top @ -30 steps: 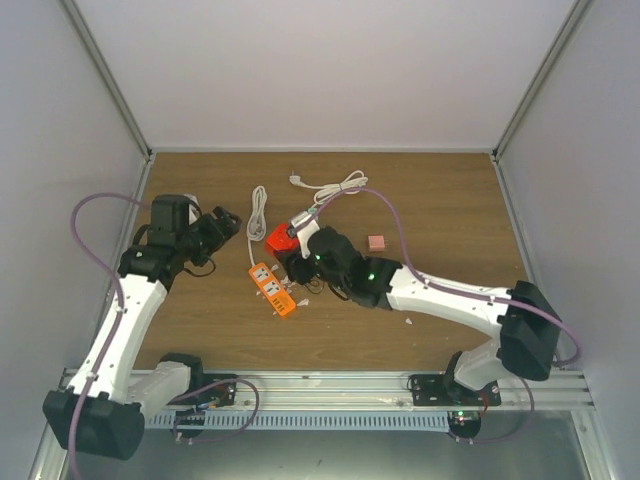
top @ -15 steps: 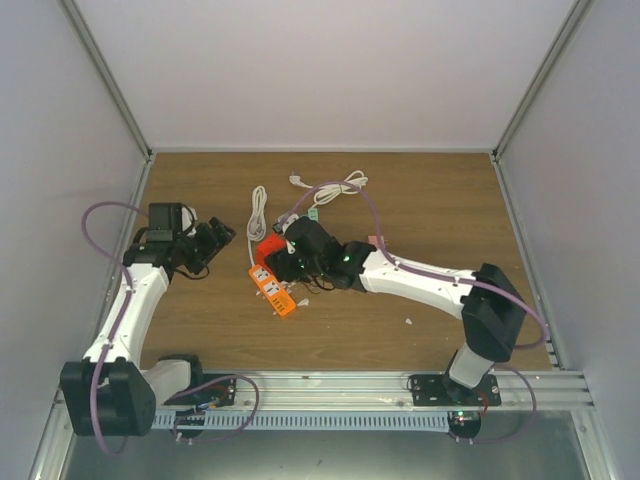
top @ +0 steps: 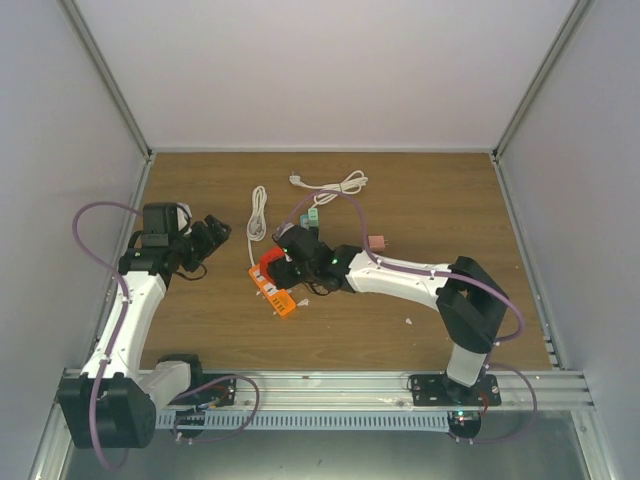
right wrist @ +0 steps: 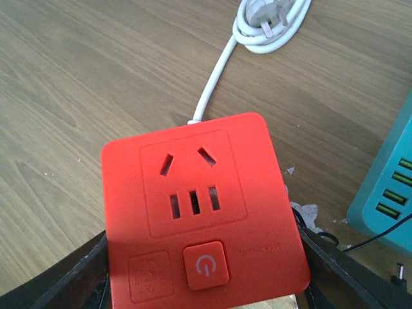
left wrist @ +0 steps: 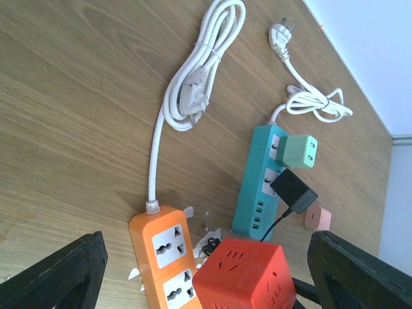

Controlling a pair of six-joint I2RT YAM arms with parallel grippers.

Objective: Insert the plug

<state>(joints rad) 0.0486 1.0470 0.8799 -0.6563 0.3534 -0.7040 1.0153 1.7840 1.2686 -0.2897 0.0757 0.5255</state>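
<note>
Two states: your right gripper (right wrist: 206,280) clamps the red cube (right wrist: 199,193), your left gripper (left wrist: 206,273) gapes empty, the plug (left wrist: 293,190) on the teal strip (left wrist: 254,193) at the cube's 1 o'clock.

Left gripper (top: 214,232) gapes wide, arm bent; right gripper (top: 273,267) clamps the red cube (right wrist: 193,206).

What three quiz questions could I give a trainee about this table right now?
1. True or false: the right pincer clamps the red cube socket.
2. Which power strip does the plug sit on? A orange, B teal, C white.
3. Fill in: the coiled white cord runs into the ___ strip.
Key: 1 true. 2 B, the teal strip. 3 orange, the orange strip.
</note>
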